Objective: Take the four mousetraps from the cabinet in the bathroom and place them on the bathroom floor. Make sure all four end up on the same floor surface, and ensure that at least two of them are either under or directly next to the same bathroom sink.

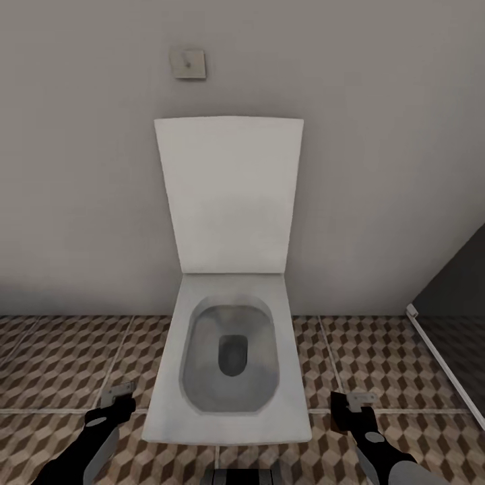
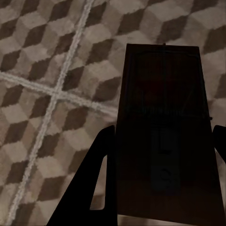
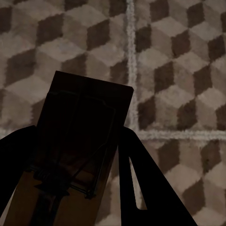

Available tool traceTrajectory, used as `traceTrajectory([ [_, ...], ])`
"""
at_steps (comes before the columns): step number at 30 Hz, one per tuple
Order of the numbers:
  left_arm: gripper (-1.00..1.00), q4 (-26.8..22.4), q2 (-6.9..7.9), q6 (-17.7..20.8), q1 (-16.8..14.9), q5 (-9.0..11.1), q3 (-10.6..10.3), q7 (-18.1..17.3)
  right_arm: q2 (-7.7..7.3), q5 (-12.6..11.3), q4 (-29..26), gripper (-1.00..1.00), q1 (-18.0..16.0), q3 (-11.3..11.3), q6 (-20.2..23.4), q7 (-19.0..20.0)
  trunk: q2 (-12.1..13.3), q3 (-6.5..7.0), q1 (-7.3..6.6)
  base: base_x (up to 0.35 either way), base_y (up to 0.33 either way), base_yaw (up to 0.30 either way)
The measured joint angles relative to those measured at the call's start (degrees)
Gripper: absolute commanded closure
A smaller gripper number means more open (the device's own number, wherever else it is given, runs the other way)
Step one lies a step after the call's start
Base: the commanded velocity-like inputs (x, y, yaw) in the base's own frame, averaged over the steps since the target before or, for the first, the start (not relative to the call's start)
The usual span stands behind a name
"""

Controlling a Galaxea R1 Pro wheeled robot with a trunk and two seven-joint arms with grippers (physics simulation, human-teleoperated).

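Low in the head view, at lower left and lower right, both arms reach forward over the floor (image 1: 60, 364), which is tiled in brown, beige and white cubes with pale grout lines. Between them stands a white toilet (image 1: 232, 357), its lid raised against the grey wall (image 1: 81, 202); a small square plate (image 1: 188, 63) sits on the wall at upper centre, and a dark glass panel (image 1: 455, 303) cuts across the right edge. The left gripper (image 1: 120, 397) is clenched on a mousetrap (image 1: 118, 390), which pokes out pale beyond the black fingers beside the toilet's left edge. In the left wrist view that mousetrap (image 2: 165, 141) is a dark shaded board between the two fingers (image 2: 94, 179), held above the tiles. The right gripper (image 1: 357, 406) grasps a second mousetrap (image 1: 362, 399) beside the toilet's right edge; in the right wrist view this mousetrap (image 3: 80, 141) lies between the fingers (image 3: 141, 183), its wire spring faintly visible, with tiles beyond.
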Motion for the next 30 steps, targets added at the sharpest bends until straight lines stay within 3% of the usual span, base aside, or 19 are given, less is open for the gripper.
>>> traceTrajectory([
  [11, 1.0, 0.0, 0.3, -2.2, -0.03, 0.16, 0.14, 0.2, 0.0, 0.0, 0.12, 1.0, 0.05, 0.08, 0.0, 0.03, 0.0, 0.0, 0.0, 0.0, 0.0, 0.0],
  [21, 1.0, 0.15, -0.58, -2.24, -0.03, -0.1, 0.02, -0.03, 0.03, 0.0, 0.03, 1.0, 0.02, 0.31, -0.15, -0.05, 0.0, 0.0, 0.0, 0.0, 0.0, 0.0],
  [30, 1.0, 0.53, -0.49, -1.8, -0.03, -0.22, -0.04, -0.11, 1.47, 1.03, -0.06, 1.0, -0.59, 0.46, 0.64, -0.92, 0.0, 0.0, 0.0, 0.0, 0.0, 0.0],
])
